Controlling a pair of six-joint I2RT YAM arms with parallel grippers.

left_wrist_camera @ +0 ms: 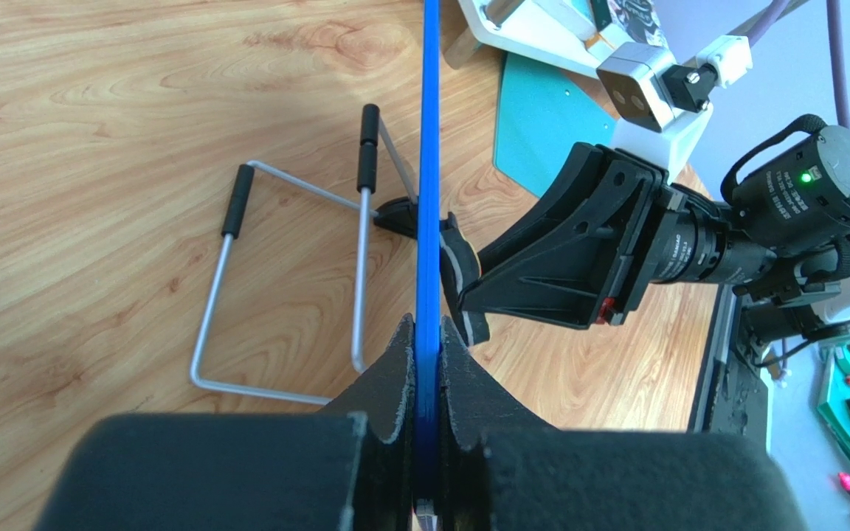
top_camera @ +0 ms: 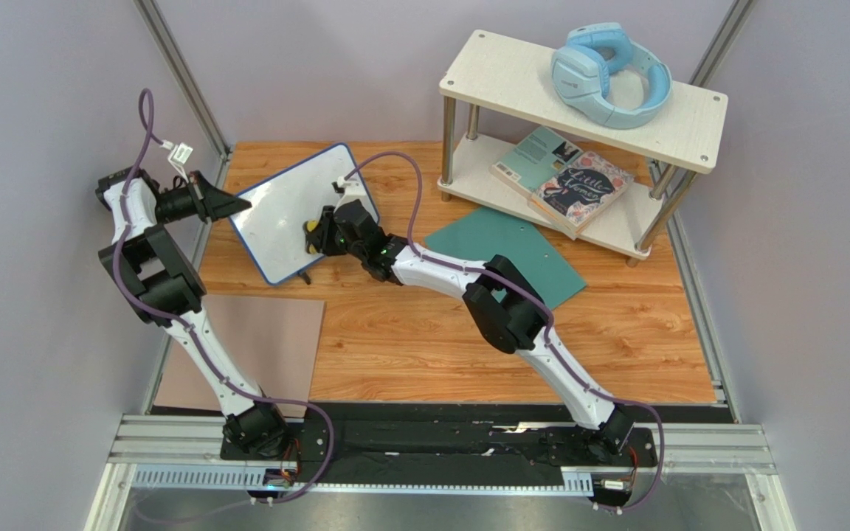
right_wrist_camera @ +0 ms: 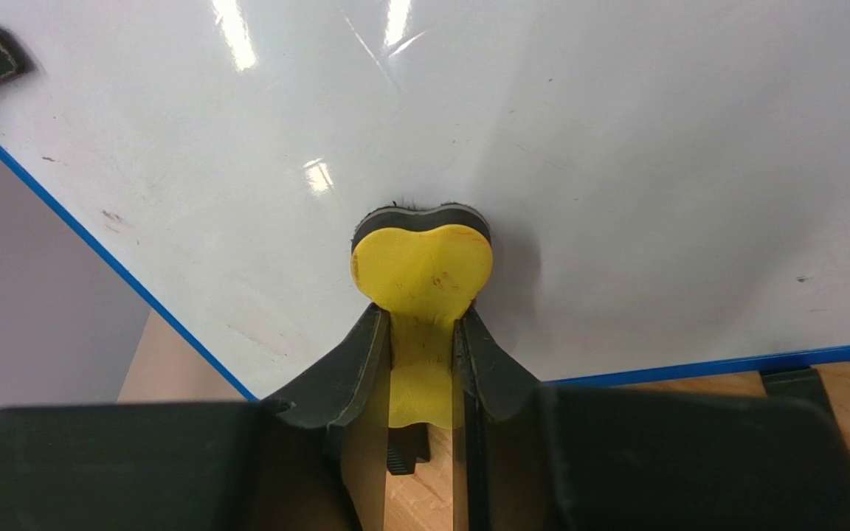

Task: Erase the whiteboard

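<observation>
The whiteboard (top_camera: 291, 210) is white with a thin blue rim and stands tilted on a wire stand (left_wrist_camera: 285, 282) at the back left of the wooden table. Its face (right_wrist_camera: 574, 166) looks almost clean, with only faint specks. My left gripper (left_wrist_camera: 427, 343) is shut on the board's blue edge (left_wrist_camera: 431, 166) at its left side (top_camera: 222, 204). My right gripper (right_wrist_camera: 424, 343) is shut on a yellow eraser (right_wrist_camera: 423, 271) whose black felt presses on the board face near its lower edge; it also shows in the top view (top_camera: 319, 232).
A teal flat sheet (top_camera: 507, 252) lies right of the board under my right arm. A brownish-pink mat (top_camera: 269, 337) lies at the front left. A white two-tier shelf (top_camera: 485, 77) at the back right carries blue headphones (top_camera: 609, 75) and books (top_camera: 560, 177).
</observation>
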